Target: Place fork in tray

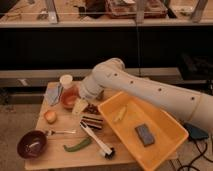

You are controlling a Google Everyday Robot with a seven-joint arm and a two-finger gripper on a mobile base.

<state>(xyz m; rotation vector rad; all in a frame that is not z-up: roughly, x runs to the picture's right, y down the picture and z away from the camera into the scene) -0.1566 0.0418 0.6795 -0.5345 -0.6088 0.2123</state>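
Note:
The fork (pixel 60 132) is slim and silver and lies flat on the wooden table, just right of the dark red bowl (pixel 32 144). The tray (pixel 159 150) is a large yellow-orange bin on the table's right side. It holds a grey sponge (pixel 145 134) and a yellowish item (pixel 120 114). My gripper (pixel 80 105) sits at the end of the white arm, well above the table beside the round orange bowl (pixel 69 98). It is above and to the right of the fork, apart from it, and left of the tray.
A green pepper (pixel 77 145) and a black-and-white brush (pixel 97 140) lie near the front edge. A brown striped box (pixel 92 121) sits by the tray's left corner. A white cup (pixel 66 80), a blue cloth (pixel 53 94) and an orange fruit (pixel 50 116) are at the left.

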